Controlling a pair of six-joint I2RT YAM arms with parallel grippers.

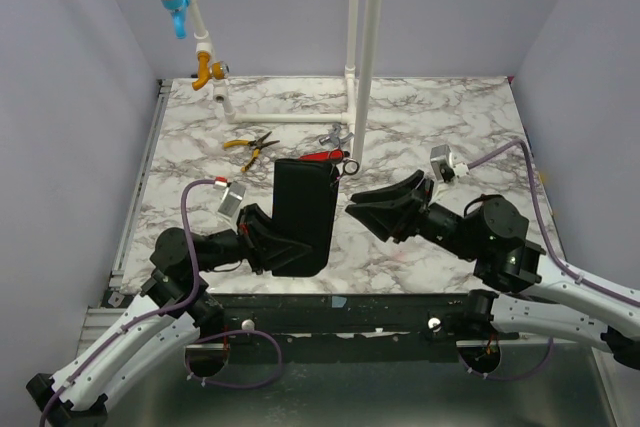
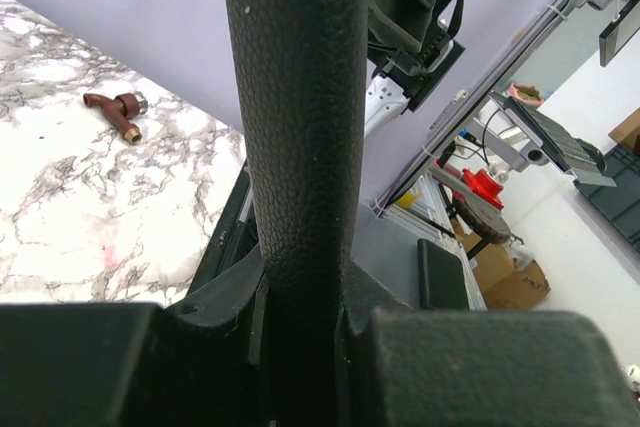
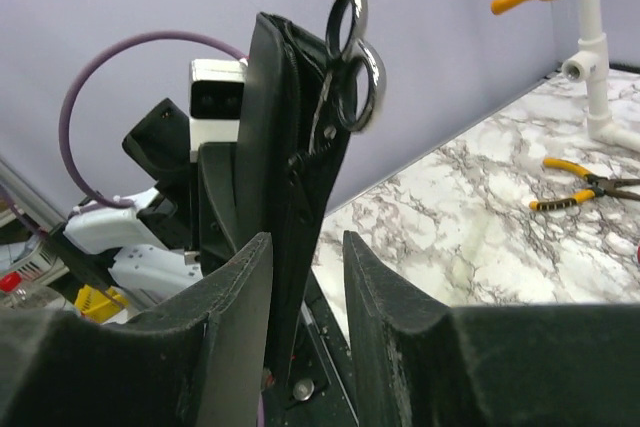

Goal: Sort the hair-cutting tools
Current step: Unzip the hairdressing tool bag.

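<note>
L claw [image 1: 272, 245] clamped black pouch [image 1: 305, 202] upright, prob. steadying it for loading; silver scissors [image 3: 371, 69] sat rings-out at its top edge, R claw [image 1: 352, 204] open just beside.

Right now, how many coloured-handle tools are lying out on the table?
2. The yellow-handled pliers lie towards the back, left of centre. The red-handled tool lies just behind the black pouch. The pouch may hide more.
</note>
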